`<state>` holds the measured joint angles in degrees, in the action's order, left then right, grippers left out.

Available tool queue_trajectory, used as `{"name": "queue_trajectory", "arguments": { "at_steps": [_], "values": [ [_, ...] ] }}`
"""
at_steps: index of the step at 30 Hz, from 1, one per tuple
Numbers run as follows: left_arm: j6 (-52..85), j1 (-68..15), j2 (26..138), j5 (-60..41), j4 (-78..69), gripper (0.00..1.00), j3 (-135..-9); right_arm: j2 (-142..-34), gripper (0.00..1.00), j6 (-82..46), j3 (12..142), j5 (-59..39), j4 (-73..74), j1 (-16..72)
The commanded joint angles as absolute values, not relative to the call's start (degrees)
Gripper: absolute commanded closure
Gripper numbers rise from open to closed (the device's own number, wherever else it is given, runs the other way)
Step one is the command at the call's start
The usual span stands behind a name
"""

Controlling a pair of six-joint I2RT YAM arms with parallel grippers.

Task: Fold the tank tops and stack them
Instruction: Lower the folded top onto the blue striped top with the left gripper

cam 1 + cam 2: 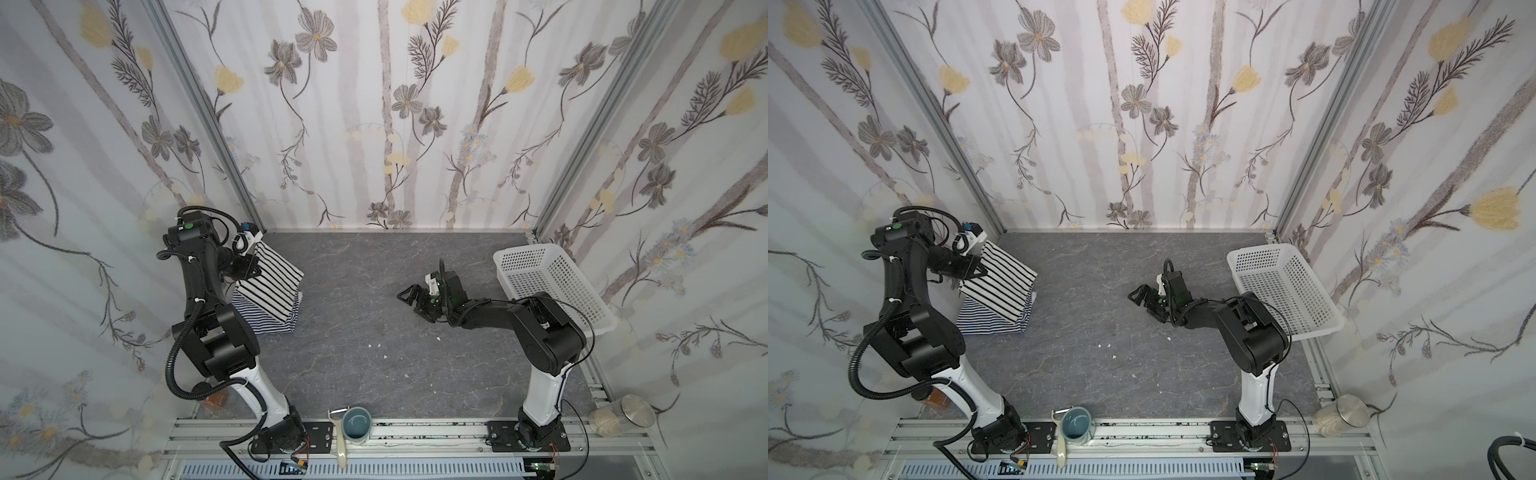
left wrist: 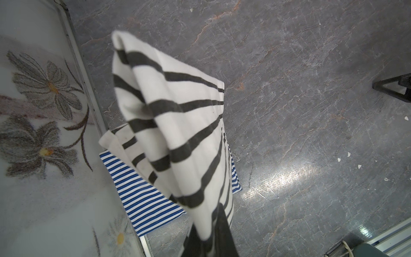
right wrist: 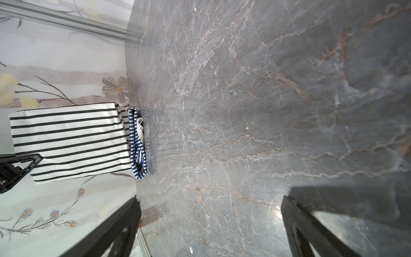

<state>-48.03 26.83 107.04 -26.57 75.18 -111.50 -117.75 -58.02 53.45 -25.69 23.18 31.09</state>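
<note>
While your left gripper (image 1: 252, 269) pinches the white, black-striped knit tank top (image 1: 276, 278) over the folded navy-and-white striped top (image 1: 266, 322) near the left wall (image 1: 104, 270), right gripper (image 1: 409, 294) gaping idle, a one-corner release could splay it off-stack.

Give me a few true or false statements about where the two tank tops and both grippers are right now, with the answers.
1. The left gripper is shut on the black-striped tank top. True.
2. The right gripper holds the navy-striped tank top. False: it is open and empty over the table; that top lies folded on the table.
3. One tank top is in the white basket. False: both are at the table's left side, away from the basket.
4. The black-striped tank top is held up at a slant over the navy-striped tank top. True.
</note>
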Motion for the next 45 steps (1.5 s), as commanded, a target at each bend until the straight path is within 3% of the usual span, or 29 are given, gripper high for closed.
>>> {"name": "queue_trajectory", "arguments": {
  "at_steps": [1,13,21,22,26,29,36,39,45],
  "values": [
    [-49.3,27.9,108.9,-27.4,75.8,1.00,-111.7,-117.9,0.00,-58.4,53.3,-26.1,24.2,31.0],
    [-50.2,33.1,117.6,-26.0,71.8,1.00,-110.5,-118.0,0.00,-58.4,53.8,-26.0,23.5,31.2],
    [-47.1,33.1,114.6,-17.0,61.2,1.00,-102.2,-118.2,0.01,-58.4,53.9,-25.9,23.3,31.1],
    [-46.9,33.0,113.9,-15.8,59.8,0.97,-101.0,-118.2,0.01,-58.4,54.0,-25.9,23.3,31.2],
    [-45.2,31.8,109.6,-8.8,51.6,0.68,-94.5,-118.6,0.00,-58.5,54.6,-26.0,23.2,31.2],
    [-44.2,30.4,106.3,-3.4,45.9,0.58,-90.4,-118.8,0.00,-58.7,54.8,-26.2,23.5,31.3],
    [-43.0,25.1,97.2,11.8,28.5,0.48,-80.7,-119.0,0.01,-58.7,54.7,-26.7,23.8,31.7],
    [-42.3,23.9,96.9,12.5,26.7,0.46,-79.8,-118.9,0.00,-58.6,54.8,-26.9,23.9,31.7],
    [-38.0,22.3,99.9,6.7,27.0,0.58,-77.0,-118.6,0.00,-58.6,55.1,-26.9,23.3,31.8]
  ]
}}
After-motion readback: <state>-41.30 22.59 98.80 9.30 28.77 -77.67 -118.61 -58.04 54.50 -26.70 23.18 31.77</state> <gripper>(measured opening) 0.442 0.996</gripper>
